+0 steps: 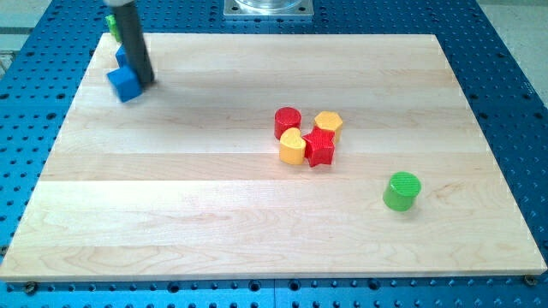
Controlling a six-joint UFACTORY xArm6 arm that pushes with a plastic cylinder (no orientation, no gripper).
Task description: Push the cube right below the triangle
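One blue cube (125, 84) sits near the worktop's (257, 231) top-left corner, and my tip (147, 84) is touching its right side. This tool is a bare rod: nothing opens, nothing is held. Just above the cube, partly hidden by the rod, there's another blue block (122, 56), likely the triangle, though its shape isn't clear, with a green block (111, 26) beyond. The cube looks nearly placed, just below that blue block. Next, I'd judge, a small corrective nudge from the cube's left.
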